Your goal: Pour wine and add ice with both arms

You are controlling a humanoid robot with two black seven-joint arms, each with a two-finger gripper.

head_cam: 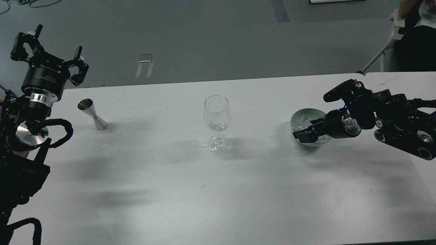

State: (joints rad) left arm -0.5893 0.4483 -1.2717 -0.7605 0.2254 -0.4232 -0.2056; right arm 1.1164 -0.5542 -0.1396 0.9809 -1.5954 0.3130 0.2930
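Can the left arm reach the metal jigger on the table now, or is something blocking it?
Probably yes. The left gripper is raised behind the table edge with fingers spread, and the jigger stands alone nearby with nothing between them.

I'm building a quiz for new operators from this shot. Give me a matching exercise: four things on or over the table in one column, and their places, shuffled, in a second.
Things:
1. jigger
2. stemmed glass
3. ice
4. left gripper

Places:
A. in the green bowl, on the table's right
B. middle of the table, upright
C. raised beyond the table's far-left corner, jaws apart, holding nothing
D. standing on the table's left side

Pairs: 1-D, 2-B, 3-A, 4-C
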